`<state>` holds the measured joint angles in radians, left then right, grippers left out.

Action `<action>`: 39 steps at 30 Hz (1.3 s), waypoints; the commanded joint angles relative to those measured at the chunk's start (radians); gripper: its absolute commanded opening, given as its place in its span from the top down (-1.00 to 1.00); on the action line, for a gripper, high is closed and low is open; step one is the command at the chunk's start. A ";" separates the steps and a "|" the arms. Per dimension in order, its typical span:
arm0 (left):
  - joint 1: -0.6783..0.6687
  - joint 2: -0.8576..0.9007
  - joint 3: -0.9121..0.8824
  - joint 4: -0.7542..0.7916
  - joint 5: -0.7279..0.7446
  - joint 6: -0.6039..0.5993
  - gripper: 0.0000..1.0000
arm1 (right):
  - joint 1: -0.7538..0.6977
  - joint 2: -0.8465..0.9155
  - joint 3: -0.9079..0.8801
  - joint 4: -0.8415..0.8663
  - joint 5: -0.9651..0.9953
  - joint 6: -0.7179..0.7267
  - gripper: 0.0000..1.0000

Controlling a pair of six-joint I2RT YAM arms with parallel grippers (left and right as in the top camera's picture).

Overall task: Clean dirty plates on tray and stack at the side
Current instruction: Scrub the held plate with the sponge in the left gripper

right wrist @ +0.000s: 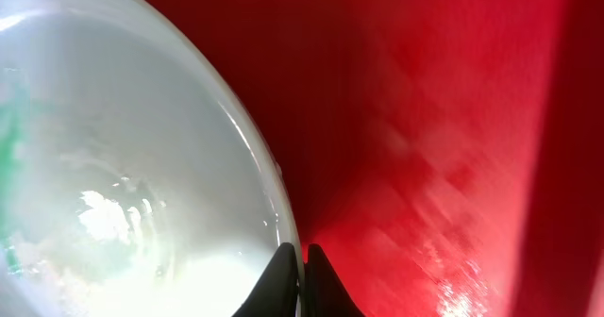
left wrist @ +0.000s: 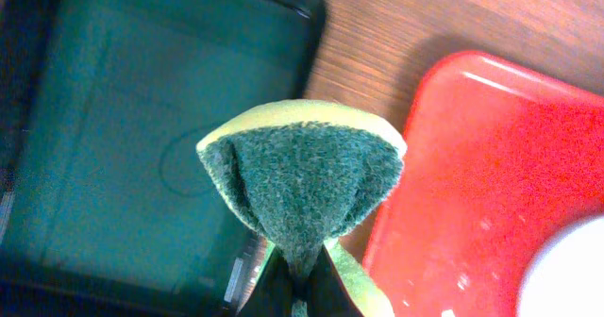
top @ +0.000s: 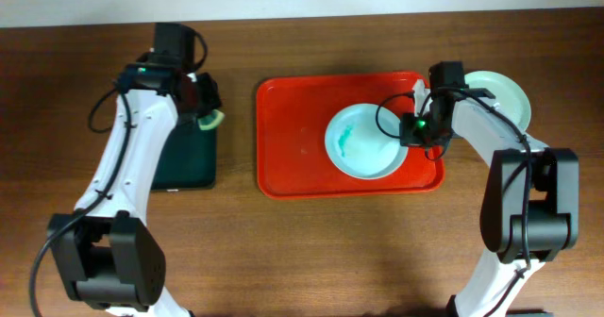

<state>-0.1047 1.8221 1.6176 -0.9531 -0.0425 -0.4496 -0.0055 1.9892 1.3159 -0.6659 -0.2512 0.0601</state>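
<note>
A pale plate (top: 363,141) with a teal smear lies on the red tray (top: 297,142). My right gripper (top: 412,128) is shut on this plate's right rim; in the right wrist view the fingers (right wrist: 302,260) pinch the rim of the plate (right wrist: 123,157) over the tray (right wrist: 425,119). Another pale mint plate (top: 500,95) sits on the table right of the tray. My left gripper (top: 203,105) is shut on a green and yellow sponge (left wrist: 302,180), held over the black tray's right edge, left of the red tray (left wrist: 500,175).
A smaller black tray (top: 184,157) lies left of the red tray; it also shows in the left wrist view (left wrist: 123,128). Brown wooden table (top: 311,251) all around. A white wall strip runs along the far edge.
</note>
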 commanded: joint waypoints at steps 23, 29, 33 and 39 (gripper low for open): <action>-0.346 0.399 -0.013 0.152 -0.012 0.029 1.00 | 0.298 0.099 -0.005 0.243 -0.040 0.125 0.89; -0.300 0.370 0.134 -0.002 -0.307 0.028 1.00 | 0.298 0.099 -0.005 0.220 0.010 0.125 0.89; -0.323 0.360 0.159 0.025 0.304 0.029 1.00 | 0.298 0.099 -0.005 0.220 0.009 0.125 0.89; -0.380 0.365 -0.013 0.177 0.024 0.043 1.00 | 0.298 0.099 -0.005 0.216 0.009 0.125 0.90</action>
<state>-0.4946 2.1868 1.6432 -0.7765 0.1097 -0.4255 0.2920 2.0583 1.3182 -0.4301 -0.3004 0.1841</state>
